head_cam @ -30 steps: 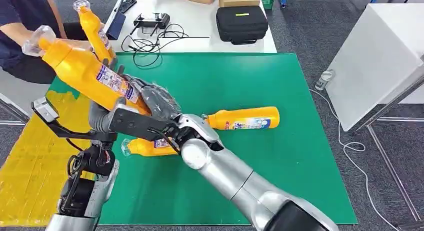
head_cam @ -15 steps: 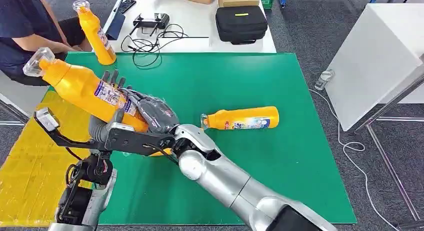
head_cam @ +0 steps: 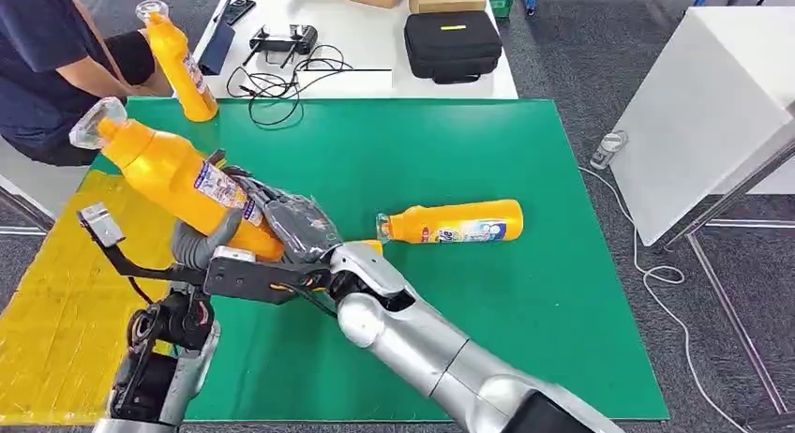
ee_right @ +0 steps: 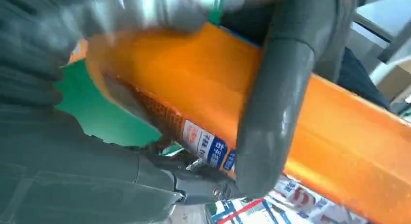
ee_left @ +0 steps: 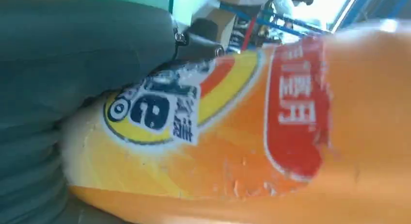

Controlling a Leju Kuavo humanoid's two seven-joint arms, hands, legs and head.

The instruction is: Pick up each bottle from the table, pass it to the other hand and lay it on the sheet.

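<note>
An orange bottle (head_cam: 173,175) with a clear cap hangs tilted over the green mat's (head_cam: 562,321) left edge, cap up and to the left. My left hand (head_cam: 202,241) grips its lower body, grey thumb wrapped over it. My right hand (head_cam: 295,222) cups the bottle's base from the right. The label (ee_left: 160,110) is close up in the left wrist view, and a grey thumb (ee_right: 271,112) lies across the bottle in the right wrist view. A second bottle (head_cam: 455,222) lies on the mat. A third (head_cam: 178,63) stands at the far left corner. The yellow sheet (head_cam: 56,302) lies left.
Another orange bottle (head_cam: 371,248) lies mostly hidden under my right arm. A person (head_cam: 47,58) sits at the far left, close to the standing bottle. A white table (head_cam: 375,49) behind the mat carries a black case (head_cam: 453,44), a controller and cables.
The held bottle has come lower and to the right, its cap dropping. My left fingers, spread half a second ago, have closed in on it. The person's arm has drawn back.
</note>
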